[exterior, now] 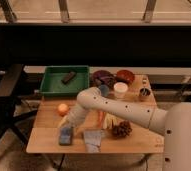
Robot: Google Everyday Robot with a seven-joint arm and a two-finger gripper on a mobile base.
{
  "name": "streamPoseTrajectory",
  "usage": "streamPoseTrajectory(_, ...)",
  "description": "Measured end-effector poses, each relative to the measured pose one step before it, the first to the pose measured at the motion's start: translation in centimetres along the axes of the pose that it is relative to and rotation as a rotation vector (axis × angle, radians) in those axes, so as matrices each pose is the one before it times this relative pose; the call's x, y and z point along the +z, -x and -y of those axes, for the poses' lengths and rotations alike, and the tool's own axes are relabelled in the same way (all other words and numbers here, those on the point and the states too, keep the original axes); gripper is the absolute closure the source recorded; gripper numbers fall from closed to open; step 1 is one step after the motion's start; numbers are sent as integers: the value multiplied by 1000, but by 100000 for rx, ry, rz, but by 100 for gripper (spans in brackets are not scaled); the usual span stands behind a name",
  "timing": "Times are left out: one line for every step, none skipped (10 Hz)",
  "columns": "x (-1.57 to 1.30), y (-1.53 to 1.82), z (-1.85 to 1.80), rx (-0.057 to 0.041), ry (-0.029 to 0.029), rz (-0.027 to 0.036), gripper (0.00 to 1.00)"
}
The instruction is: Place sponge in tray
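The sponge (66, 135) is a blue-grey block lying flat near the front left edge of the wooden table (49, 142). The green tray (49, 87) stands at the back left of the table with a dark oblong object (68, 77) in it. My gripper (66, 121) is at the end of the white arm (114, 107), low over the table, just behind and above the sponge and in front of an orange (63, 108). The arm reaches in from the right.
A grey cloth (93, 139) lies right of the sponge. A carrot (100, 118) and dark grapes (121, 129) lie mid-table. A purple bowl (104, 77), a red bowl (125, 76), a white cup (120, 89) and a small metal cup (145, 93) stand at the back right. A dark chair (1, 100) is at the left.
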Motion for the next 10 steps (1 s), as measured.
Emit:
streamPoseTrajectory(464, 64, -36, 335, 22, 566, 35)
streamPoseTrajectory(438, 4, -39, 1285, -196, 461, 35)
streamPoseTrajectory(462, -74, -144, 1801, -284, 525, 35)
streamPoseTrajectory(284, -102, -209, 1770, -368, 290, 38)
streamPoseTrajectory(308, 52, -15, 633, -92, 264, 45)
streamPoseTrajectory(143, -22, -85, -20, 287, -156, 54)
streamPoseTrajectory(57, -56, -76, -233, 312, -218, 66)
streamPoseTrajectory(-6, 88, 12, -160, 539, -586, 76)
streamPoseTrajectory(-58, 41, 99, 231, 224, -632, 84)
streamPoseTrajectory(-89, 66, 69, 434, 226, -670, 95)
